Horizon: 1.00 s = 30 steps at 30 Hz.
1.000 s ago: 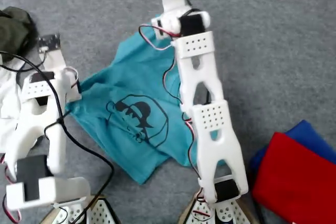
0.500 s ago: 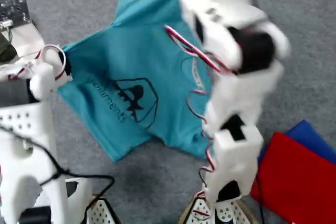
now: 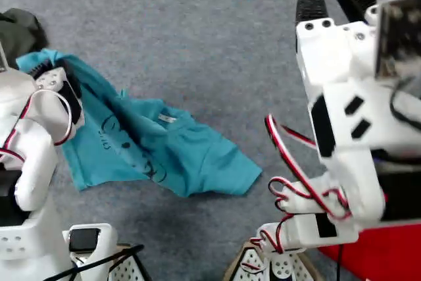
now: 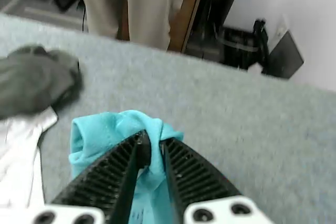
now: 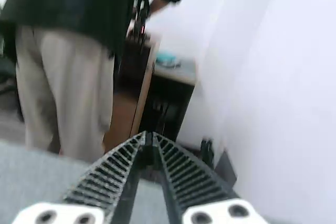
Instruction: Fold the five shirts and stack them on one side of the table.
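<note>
1 teal shirt (image 3: 197,156) lies crumpled on the grey table (image 3: 197,44), its long axis running rightward from the left gripper (image 4: 151,144), which is clamped on its corner. The right gripper (image 5: 148,141) is raised, jaws together, empty.

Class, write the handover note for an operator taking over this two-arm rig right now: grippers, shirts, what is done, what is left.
Left gripper: shut on a bunched edge of the crumpled teal cotton shirt, lifted at the table's left.
Right gripper: shut, empty, raised off the grey felt table.
Red cloth: near right edge, partly hidden, folded.
Dark green garment and white cloth: far left, unfolded.
Done: red and blue shirts folded and stacked at the near right.
Left: flatten and fold the teal shirt, then the dark green and white ones, and stack.
</note>
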Available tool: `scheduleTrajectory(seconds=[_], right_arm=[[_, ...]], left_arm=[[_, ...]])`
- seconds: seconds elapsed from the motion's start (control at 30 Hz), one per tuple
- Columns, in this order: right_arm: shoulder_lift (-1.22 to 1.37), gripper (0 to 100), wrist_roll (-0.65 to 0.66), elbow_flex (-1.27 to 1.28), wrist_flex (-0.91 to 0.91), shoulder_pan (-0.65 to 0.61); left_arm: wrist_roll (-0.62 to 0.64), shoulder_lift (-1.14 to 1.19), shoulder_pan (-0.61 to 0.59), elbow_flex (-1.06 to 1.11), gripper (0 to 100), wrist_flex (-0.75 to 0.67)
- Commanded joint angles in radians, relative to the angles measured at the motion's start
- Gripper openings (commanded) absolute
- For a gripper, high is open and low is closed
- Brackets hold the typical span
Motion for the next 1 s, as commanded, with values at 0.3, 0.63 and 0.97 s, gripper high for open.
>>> scheduleTrajectory(seconds=[0.3,0.63,0.97], right_arm=[[0.073,5.5,-0.084,1.052,-0.186,-0.197],[0.412,13.6,-0.095,1.055,-0.129,-0.34],[0.848,13.5,-0.172,0.756,-0.009,-0.361]], left_arm=[[-0.137,0.007,-0.08,0.509,2,-0.092],[-0.359,0.012,-0.324,0.809,2,-0.207],[-0.379,0.012,-0.47,0.884,2,-0.261]])
